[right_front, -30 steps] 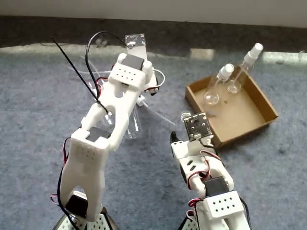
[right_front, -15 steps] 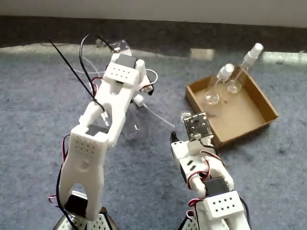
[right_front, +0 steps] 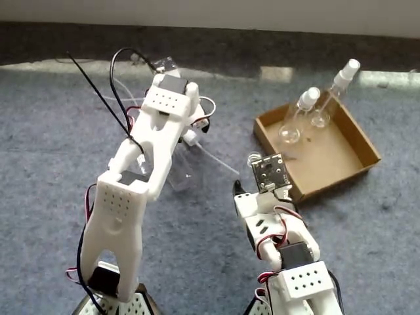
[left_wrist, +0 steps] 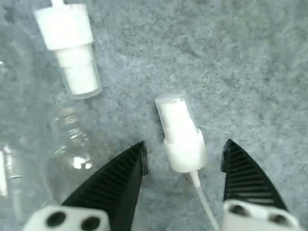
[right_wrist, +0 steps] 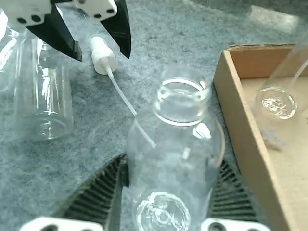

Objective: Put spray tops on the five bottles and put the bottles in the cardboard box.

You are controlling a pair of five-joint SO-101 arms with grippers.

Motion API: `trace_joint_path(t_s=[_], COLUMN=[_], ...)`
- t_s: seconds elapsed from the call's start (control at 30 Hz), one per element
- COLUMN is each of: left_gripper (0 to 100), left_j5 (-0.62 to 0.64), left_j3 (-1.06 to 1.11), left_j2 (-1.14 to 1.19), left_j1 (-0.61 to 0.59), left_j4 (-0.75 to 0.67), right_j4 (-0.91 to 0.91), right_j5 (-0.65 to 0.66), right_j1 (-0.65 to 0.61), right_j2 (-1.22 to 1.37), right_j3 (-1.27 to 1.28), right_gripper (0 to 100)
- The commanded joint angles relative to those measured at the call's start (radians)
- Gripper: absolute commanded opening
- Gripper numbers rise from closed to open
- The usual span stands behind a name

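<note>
Presently the left gripper (left_wrist: 185, 144) hangs released, jaws spread either side of a spray top (left_wrist: 180, 130) lying on the grey carpet (left_wrist: 250, 57), while the right gripper (right_wrist: 171, 175) grasps an upright uncapped bottle (right_wrist: 175, 134) just beside the cardboard box (right_front: 367, 149), which holds two topped bottles (right_front: 298, 115).

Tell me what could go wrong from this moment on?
The left gripper stands open around the lying spray top; closing on its round collar might push it sideways.
Its long tube could bend or miss the narrow neck of the open bottle that the right gripper holds.
The empty bottle lying beside the left gripper might get knocked and roll.
</note>
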Motion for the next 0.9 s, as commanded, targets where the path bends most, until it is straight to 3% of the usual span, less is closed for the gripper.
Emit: trace_joint_path(t_s=[0.0, 0.27, 0.47, 0.57, 0.67, 0.87], left_gripper=[22, 22, 0, 6, 6, 0], left_j5=[0.011, 0.009, 0.003, 0.003, 0.0, -0.199], left_j3=[-0.039, -0.087, -0.087, -0.084, -0.087, -0.193], left_j2=[0.031, 0.05, 0.05, 0.053, 0.048, 0.044], left_j1=[-0.036, -0.038, -0.035, -0.019, 0.002, 0.074], left_j4=[-0.055, -0.061, -0.068, -0.064, -0.061, -0.057], right_j4=[-0.022, -0.022, -0.022, -0.022, -0.022, -0.022], right_j5=[-0.003, -0.003, -0.003, -0.003, -0.003, -0.003], right_j1=[0.008, 0.008, 0.008, 0.008, 0.008, 0.008], right_j2=[-0.024, -0.024, -0.024, -0.024, -0.024, -0.024], right_j3=[-0.008, -0.008, -0.008, -0.008, -0.008, -0.008], right_gripper=[14.9, 14.9, 14.9, 14.9, 14.9, 14.9])
